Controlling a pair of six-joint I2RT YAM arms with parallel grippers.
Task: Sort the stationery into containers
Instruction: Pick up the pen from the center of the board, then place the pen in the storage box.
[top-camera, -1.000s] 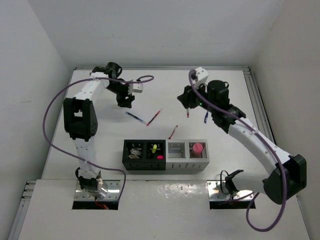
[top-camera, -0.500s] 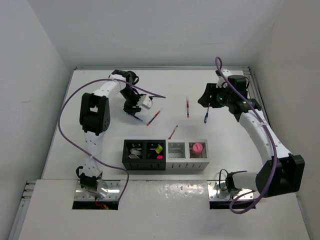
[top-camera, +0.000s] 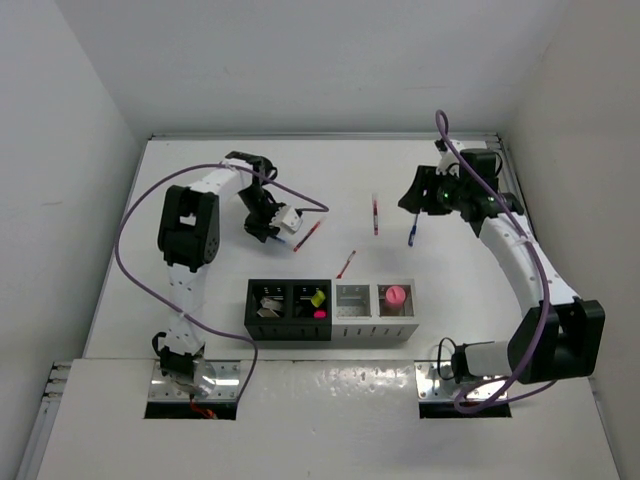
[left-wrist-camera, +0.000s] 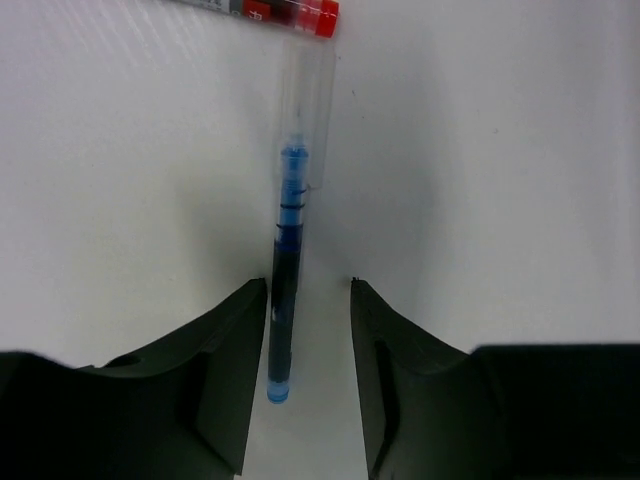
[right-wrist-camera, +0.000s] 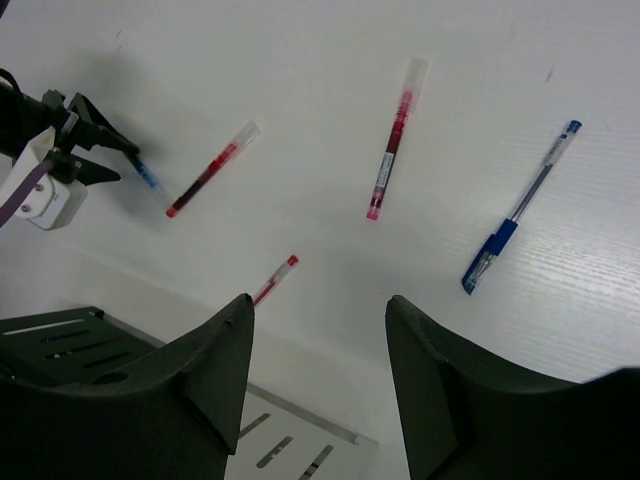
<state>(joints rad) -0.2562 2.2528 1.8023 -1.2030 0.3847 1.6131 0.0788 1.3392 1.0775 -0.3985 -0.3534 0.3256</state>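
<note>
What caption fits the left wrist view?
Left gripper, jaws open, straddles a blue pen on the white table; red pen beyond.

Brightly, evenly lit from above, with only faint soft shadows on the white worktop (top-camera: 450, 270). Sharp overhead; slightly soft up close around the left end effector (left-wrist-camera: 308, 300).

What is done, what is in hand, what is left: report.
Done: highlighters in a black bin, a glue stick in a grey bin. In hand: left claw open astride a blue pen, no grip yet. Left: three red pens and a second blue pen on the table; right claw open, empty.
</note>
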